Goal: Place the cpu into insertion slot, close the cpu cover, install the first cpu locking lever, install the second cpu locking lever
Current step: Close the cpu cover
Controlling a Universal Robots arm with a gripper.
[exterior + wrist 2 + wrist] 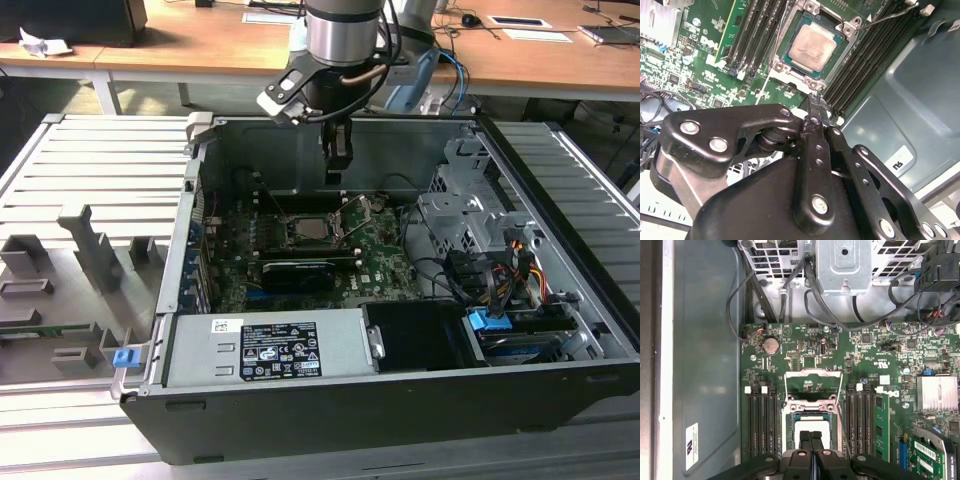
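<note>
A robotics lab: an opened computer case (400,420) sits on a ribbed aluminium tabletop (90,150) beneath the tool (337,176), with wooden desks (200,50) beyond it.

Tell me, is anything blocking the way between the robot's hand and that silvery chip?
Nothing visible does. The hand hangs shut and empty above the cpu, which already lies in the insertion slot. The cpu cover is swung back off it, so the chip's top is bare.
</note>
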